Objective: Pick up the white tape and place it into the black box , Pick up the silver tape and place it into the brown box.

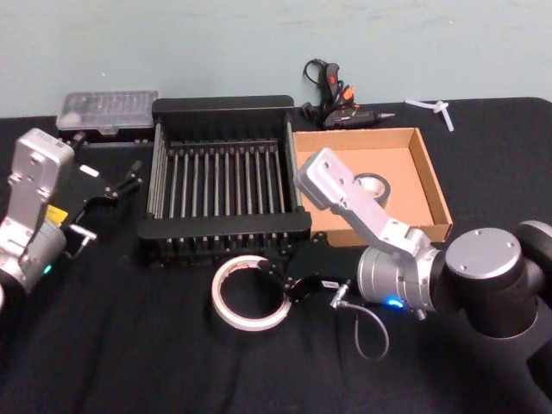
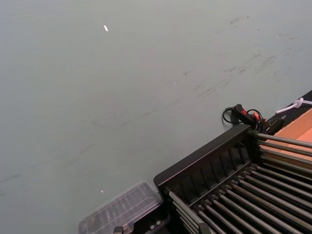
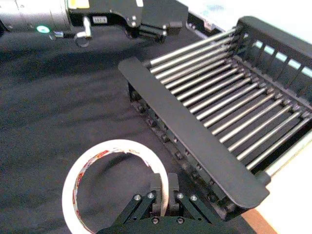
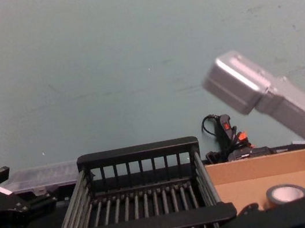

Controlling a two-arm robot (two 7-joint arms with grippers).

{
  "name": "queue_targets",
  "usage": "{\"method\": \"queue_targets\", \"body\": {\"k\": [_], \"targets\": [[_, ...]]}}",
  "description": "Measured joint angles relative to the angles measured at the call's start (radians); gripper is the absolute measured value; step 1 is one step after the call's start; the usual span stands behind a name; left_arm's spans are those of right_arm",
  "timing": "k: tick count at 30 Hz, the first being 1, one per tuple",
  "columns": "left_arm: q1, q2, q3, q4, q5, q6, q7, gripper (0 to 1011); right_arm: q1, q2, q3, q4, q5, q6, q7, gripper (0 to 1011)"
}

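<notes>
I see matt black cloth on the table [image 1: 129, 345]. My black box [image 1: 226, 113] looks like dull plastic, with shiny metal bars across its floor. The brown box [image 1: 431, 185] is plain cardboard, matt and smooth. The white tape [image 3: 73, 181] is glossy; the silver tape [image 4: 285, 192] has a soft grey sheen.

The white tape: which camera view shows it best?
The right wrist view: the white tape lies near, with the right gripper shut on its band. The head view shows the ring whole but farther off, before the black box.
</notes>
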Motion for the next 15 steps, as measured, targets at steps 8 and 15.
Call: {"method": "queue_targets", "body": {"k": [8, 15], "targets": [[0.000, 0.000, 0.000, 0.000, 0.000, 0.000, 0.000, 1001, -0.008, 0.015, 0.023, -0.044, 0.018, -0.025, -0.015, 94], [0.000, 0.000, 0.000, 0.000, 0.000, 0.000, 0.000, 1002, -0.002, 0.019, 0.041, -0.060, 0.027, -0.046, -0.033, 94]]}}
